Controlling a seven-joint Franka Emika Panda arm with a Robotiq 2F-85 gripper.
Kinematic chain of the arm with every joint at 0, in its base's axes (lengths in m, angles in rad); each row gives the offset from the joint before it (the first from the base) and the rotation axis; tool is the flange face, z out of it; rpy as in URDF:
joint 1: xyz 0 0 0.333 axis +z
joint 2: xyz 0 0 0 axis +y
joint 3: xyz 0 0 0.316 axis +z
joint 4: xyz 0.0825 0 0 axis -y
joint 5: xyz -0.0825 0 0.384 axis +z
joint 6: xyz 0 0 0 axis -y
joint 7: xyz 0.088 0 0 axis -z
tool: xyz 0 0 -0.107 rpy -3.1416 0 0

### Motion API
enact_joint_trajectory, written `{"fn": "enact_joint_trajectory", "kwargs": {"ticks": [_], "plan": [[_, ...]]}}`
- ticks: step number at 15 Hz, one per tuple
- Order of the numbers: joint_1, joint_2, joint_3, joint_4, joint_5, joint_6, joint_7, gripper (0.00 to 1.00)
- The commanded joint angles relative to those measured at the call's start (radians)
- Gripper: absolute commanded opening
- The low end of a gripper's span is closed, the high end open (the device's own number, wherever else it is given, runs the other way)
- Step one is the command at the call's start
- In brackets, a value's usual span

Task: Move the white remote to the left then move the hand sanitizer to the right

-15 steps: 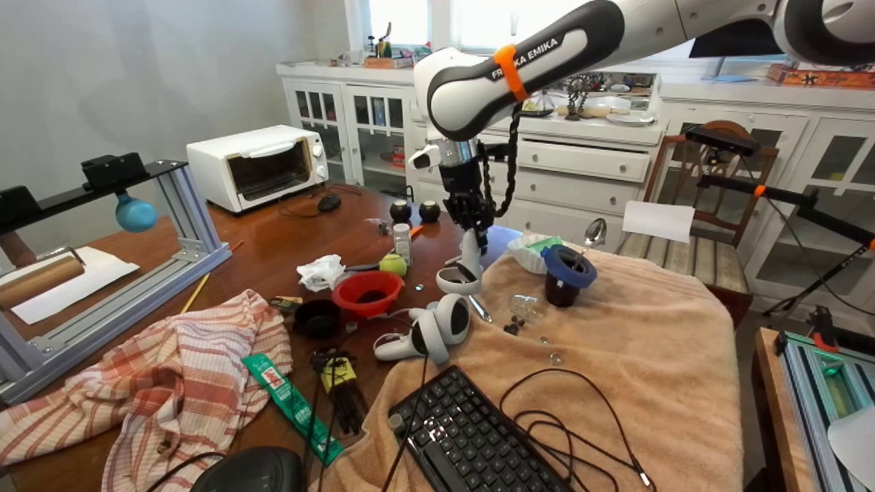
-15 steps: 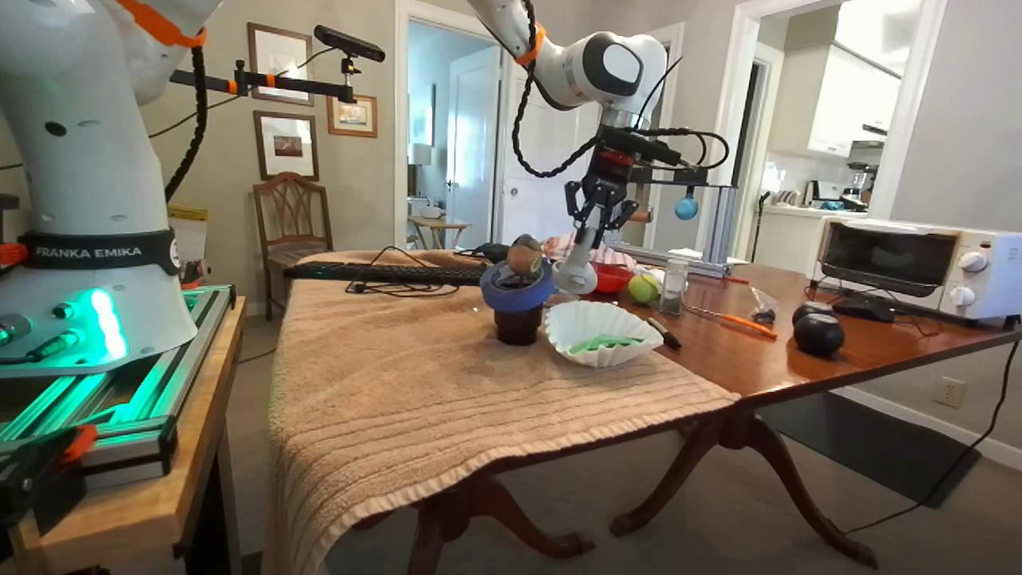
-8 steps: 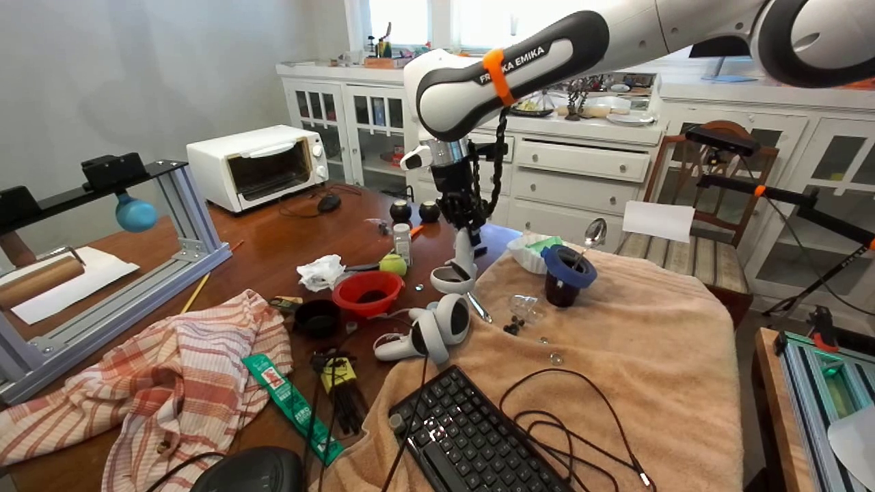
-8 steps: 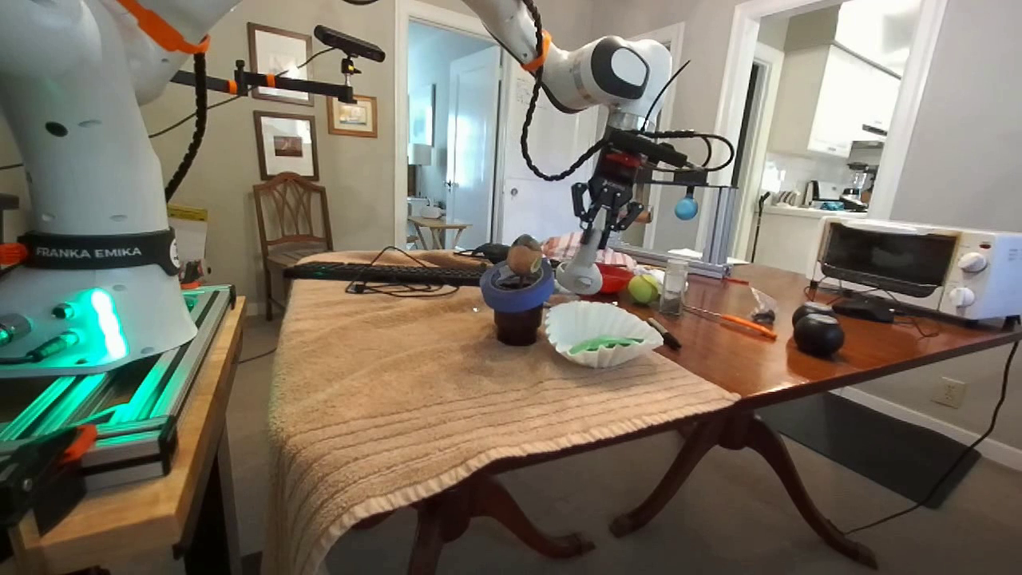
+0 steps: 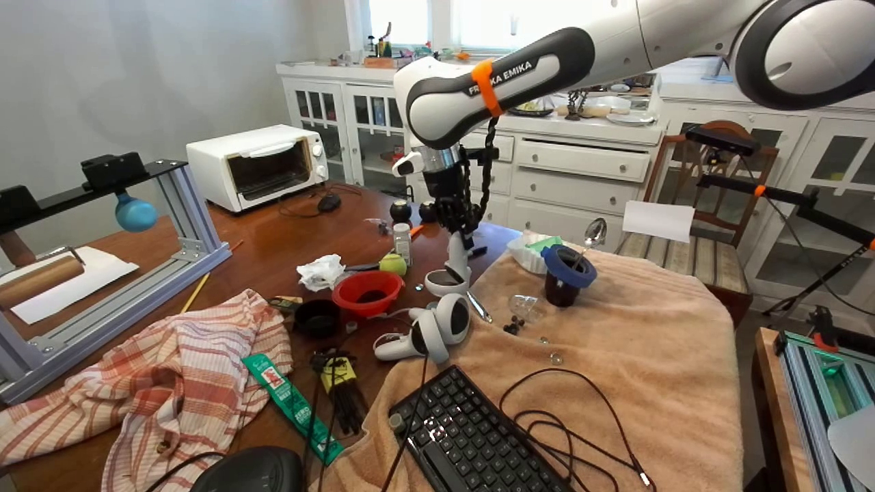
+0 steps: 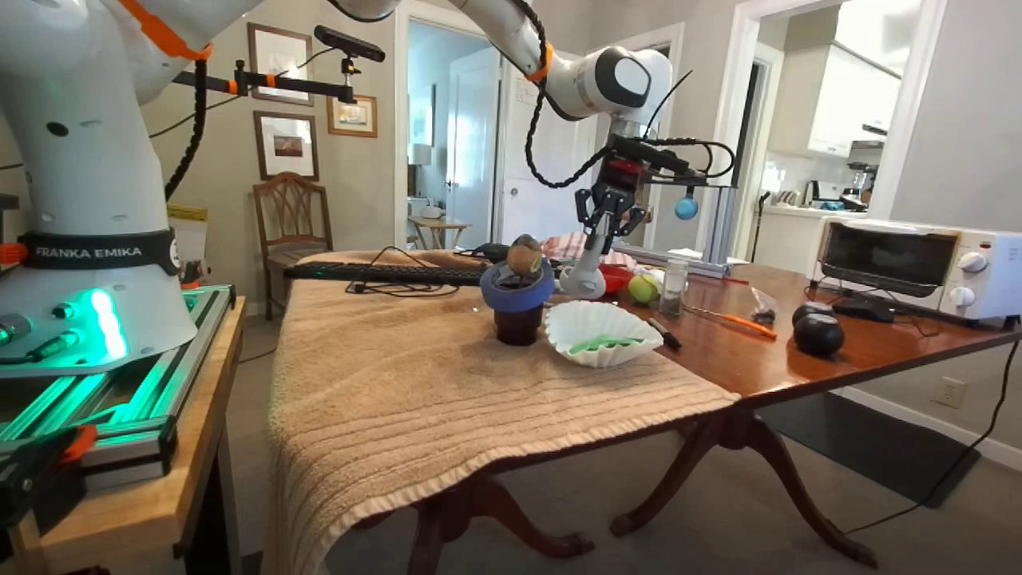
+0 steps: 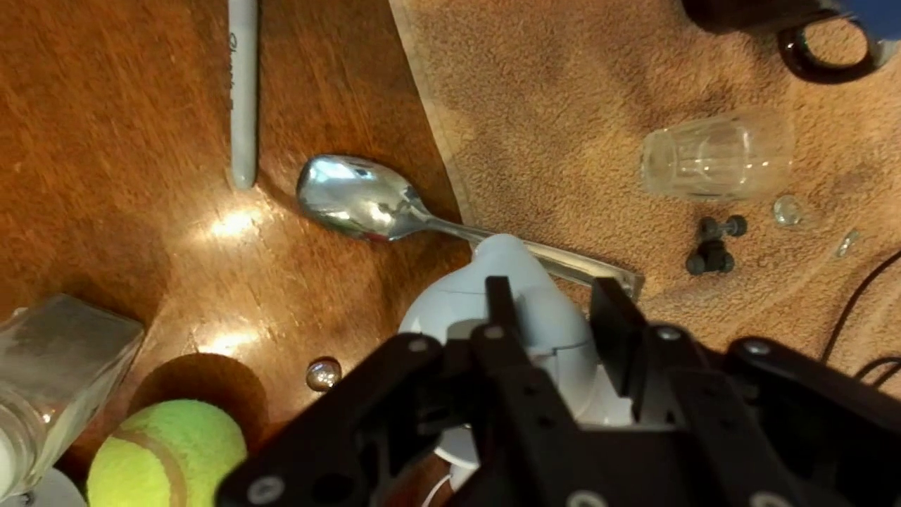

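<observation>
The white remote is a white hand controller with a ring, hanging ring down in an exterior view [image 5: 457, 256] and in an exterior view [image 6: 592, 259]. My gripper [image 5: 463, 238] is shut on its handle, with a finger on each side in the wrist view [image 7: 552, 306]. I cannot tell whether its ring touches anything below. A clear bottle [image 5: 402, 246], perhaps the hand sanitizer, stands on the wood behind the tennis ball. It also shows in an exterior view [image 6: 673, 289] and at the left edge of the wrist view [image 7: 67, 352].
A second white controller [image 5: 431, 331] lies just in front. A red bowl [image 5: 369, 294] and tennis ball [image 5: 393, 264] are beside it. A spoon [image 7: 359, 197] lies under the held controller. A dark mug with a blue rim [image 6: 517, 307] and a white fluted bowl [image 6: 599, 335] stand close by.
My gripper and the held white controller have moved left in an exterior view and slightly right and down in an exterior view. The objects on the table have not moved.
</observation>
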Motion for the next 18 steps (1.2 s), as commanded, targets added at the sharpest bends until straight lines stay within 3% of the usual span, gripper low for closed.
{"fn": "enact_joint_trajectory", "kwargs": {"ticks": [1, 2, 4, 6, 9, 15, 16, 17, 18], "plan": [[0.01, 0.047, 0.001, 0.075, -0.023, -0.045, 0.019, 0.08], [0.01, 0.052, 0.001, 0.082, -0.024, -0.052, 0.018, 0.11], [0.01, 0.062, 0.003, 0.092, -0.023, -0.064, 0.013, 0.3], [0.012, 0.072, 0.004, 0.105, -0.023, -0.076, 0.012, 0.26], [0.015, 0.083, 0.004, 0.119, -0.024, -0.089, 0.013, 0.08], [0.018, 0.107, 0.002, 0.147, -0.025, -0.11, 0.013, 0.08], [0.018, 0.111, 0.002, 0.152, -0.025, -0.113, 0.014, 0.14], [0.018, 0.115, 0.002, 0.158, -0.024, -0.117, 0.015, 0.45], [0.018, 0.12, 0.002, 0.164, -0.023, -0.123, 0.016, 0.59]]}}
